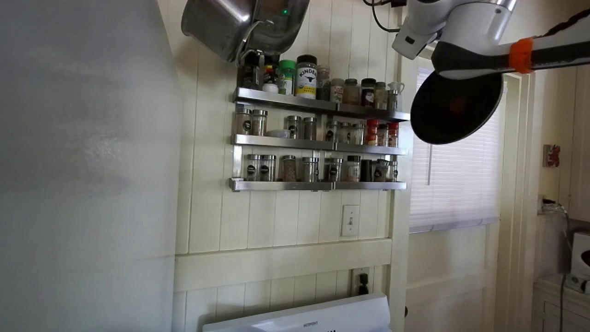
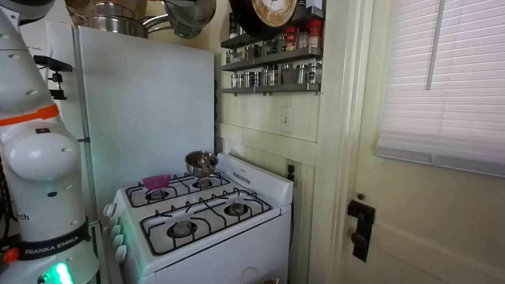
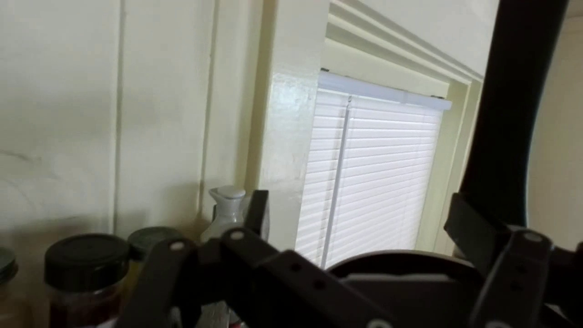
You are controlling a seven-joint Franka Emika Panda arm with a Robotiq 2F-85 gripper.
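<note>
In the wrist view my gripper point(image 3: 357, 212) stands open, its fingertips wide apart. The window blind and its pale frame, well behind, show in the gap. Low down, past the gripper's body, curves the rim of a dark frying pan point(image 3: 405, 260). Outside the right-hand finger rises a long black bar point(image 3: 510, 114) that looks like the pan's handle; whether the finger touches it I cannot tell. The round pan hangs tilted below the arm in an exterior view point(image 1: 456, 110), and its worn pale base shows in an exterior view point(image 2: 274, 12). What holds the pan up is hidden.
Steel wall shelves point(image 1: 286, 185) carry several spice jars. A glass cruet point(image 3: 227, 202) and a black-lidded jar point(image 3: 86, 262) are near the left-hand finger. A steel pot point(image 1: 216, 27) hangs beside the fridge point(image 1: 87, 207). Below stands the stove point(image 2: 221, 260) with a pink bowl point(image 2: 157, 182) and saucepan point(image 2: 197, 170).
</note>
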